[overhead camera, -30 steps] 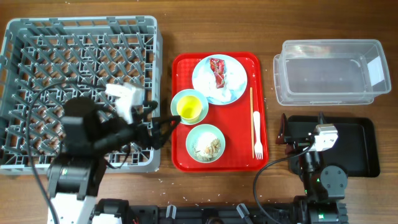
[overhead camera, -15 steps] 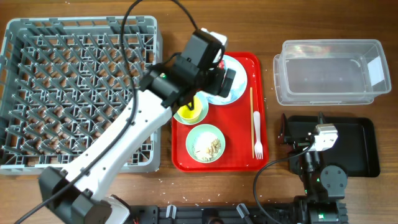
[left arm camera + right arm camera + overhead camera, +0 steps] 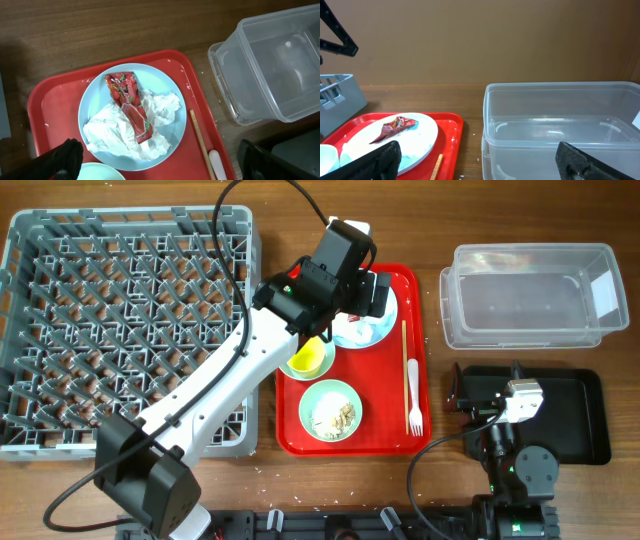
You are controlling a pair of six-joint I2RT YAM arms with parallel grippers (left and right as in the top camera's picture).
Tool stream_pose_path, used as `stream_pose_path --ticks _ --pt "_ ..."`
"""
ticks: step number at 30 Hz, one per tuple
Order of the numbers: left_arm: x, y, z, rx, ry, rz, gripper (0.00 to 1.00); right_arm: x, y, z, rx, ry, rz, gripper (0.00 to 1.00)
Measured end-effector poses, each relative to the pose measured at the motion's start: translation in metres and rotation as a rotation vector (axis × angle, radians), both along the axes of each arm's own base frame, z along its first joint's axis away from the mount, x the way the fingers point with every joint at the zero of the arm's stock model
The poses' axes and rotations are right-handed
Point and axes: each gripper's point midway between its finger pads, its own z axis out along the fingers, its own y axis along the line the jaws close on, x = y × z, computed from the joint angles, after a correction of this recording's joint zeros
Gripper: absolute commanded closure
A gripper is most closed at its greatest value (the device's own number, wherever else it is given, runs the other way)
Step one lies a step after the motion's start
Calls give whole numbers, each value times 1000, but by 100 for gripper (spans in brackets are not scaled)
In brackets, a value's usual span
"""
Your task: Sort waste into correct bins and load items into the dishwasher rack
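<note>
Left gripper (image 3: pixel 157 152) swung over plate (image 3: pixel 97 97), jaws wide; one wrapper (image 3: pixel 130 107) atop one napkin (image 3: pixel 107 135) mid-plate beneath it, seemingly untouched.

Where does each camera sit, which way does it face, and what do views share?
Overhead: fixed above the table, looking straight down on rack, red tray, tub, black tray; left arm over the plate, right arm by the black tray.
Left wrist: above the red tray, looking down at plate, wrapper, napkin; left claw tips in bottom corners.
Right wrist: low by the black tray, looking level at tub and plate; right claw tips in bottom corners.
Both wrist views share plate, wrapper, tub.
</note>
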Motion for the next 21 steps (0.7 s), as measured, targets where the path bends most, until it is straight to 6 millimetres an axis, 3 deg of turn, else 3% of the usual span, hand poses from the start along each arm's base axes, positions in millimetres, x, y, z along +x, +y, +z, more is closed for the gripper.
stream_pose_path --ticks 3,5,7,10,12,17,21 --pt "-4 6 -3 20 19 13 0 0 0 0 0 0 0 0" --pt "-7 24 6 47 16 48 0 0 0 0 0 0 0 0" --pt "-9 53 36 38 -27 106 0 0 0 0 0 0 0 0" --pt "-24 113 87 7 -86 229 0 0 0 0 0 0 0 0" --pt "-34 150 102 -7 -85 324 0 0 0 0 0 0 0 0" --pt "-45 257 80 -9 80 692 0 0 0 0 -67 -4 1 0" --pt "-55 296 71 -60 159 838 0 0 0 0 -117 -7 2 0"
